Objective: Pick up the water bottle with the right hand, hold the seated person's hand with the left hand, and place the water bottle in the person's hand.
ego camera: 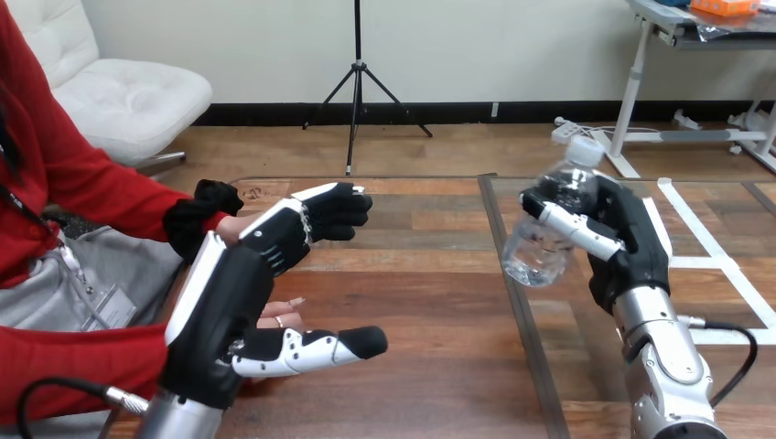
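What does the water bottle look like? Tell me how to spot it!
Look at the right side of the wooden table. Above it, the robot's right hand has its fingers curled round the water bottle. It is the only see-through thing there, tilted, with a white cap on top.

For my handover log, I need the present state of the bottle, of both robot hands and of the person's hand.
water bottle: capped, tilted, held off the table.
right hand: shut on the water bottle.
left hand: open, fingers and thumb spread apart.
person's hand: fingertips down at the table, below the left hand, not clasped.
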Action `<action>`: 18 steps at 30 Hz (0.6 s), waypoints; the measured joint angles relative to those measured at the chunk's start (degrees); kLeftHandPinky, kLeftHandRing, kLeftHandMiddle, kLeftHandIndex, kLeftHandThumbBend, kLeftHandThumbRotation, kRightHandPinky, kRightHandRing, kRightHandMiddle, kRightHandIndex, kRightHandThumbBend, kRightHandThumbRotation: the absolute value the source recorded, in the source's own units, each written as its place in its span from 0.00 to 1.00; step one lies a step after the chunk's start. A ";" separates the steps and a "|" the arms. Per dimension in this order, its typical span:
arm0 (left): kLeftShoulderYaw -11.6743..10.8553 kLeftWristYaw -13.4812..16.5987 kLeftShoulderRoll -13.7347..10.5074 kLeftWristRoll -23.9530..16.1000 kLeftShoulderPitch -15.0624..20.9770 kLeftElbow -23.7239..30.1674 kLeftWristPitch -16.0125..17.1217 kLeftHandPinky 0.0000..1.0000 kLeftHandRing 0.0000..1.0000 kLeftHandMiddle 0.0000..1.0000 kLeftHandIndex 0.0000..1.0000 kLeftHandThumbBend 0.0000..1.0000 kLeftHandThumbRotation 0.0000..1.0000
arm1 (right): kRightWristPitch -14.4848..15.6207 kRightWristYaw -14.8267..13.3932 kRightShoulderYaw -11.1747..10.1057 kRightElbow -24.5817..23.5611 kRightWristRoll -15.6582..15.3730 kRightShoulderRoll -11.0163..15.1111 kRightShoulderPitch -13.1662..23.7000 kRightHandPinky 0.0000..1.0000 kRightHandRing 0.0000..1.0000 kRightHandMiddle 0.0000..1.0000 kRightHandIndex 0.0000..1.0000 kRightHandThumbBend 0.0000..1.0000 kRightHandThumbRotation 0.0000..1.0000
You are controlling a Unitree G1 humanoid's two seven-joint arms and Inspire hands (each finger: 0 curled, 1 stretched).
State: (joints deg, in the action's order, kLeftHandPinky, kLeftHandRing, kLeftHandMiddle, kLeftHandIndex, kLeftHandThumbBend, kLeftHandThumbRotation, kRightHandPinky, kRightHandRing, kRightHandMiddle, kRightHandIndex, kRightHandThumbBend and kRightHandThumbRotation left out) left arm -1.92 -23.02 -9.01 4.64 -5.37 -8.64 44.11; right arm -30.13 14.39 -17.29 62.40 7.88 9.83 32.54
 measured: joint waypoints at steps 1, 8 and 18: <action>-0.14 0.38 -0.26 -0.87 0.06 0.10 -0.22 0.76 0.80 0.80 0.79 1.00 0.37 | -0.11 0.35 0.22 -0.76 0.06 -0.02 -0.38 0.40 0.44 0.47 0.45 0.76 0.00; -0.96 2.00 -2.36 -4.38 0.56 0.31 -1.26 0.77 0.81 0.82 0.81 1.00 0.38 | -0.89 2.51 1.36 -5.50 0.54 -0.53 -2.97 0.40 0.44 0.46 0.44 0.78 0.00; -1.55 2.74 -5.78 -6.04 1.50 1.20 -2.84 0.78 0.84 0.85 0.84 1.00 0.39 | -1.49 5.25 2.83 -10.46 1.23 -0.85 -6.80 0.42 0.45 0.47 0.45 0.79 0.00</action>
State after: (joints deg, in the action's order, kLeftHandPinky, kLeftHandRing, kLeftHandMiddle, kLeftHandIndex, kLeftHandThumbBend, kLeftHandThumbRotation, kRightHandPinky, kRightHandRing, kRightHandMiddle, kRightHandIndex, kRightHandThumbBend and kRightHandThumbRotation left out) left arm -3.47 -20.28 -14.79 -1.41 -3.87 -7.43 41.27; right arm -31.62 19.64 -14.46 51.94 9.11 8.98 25.75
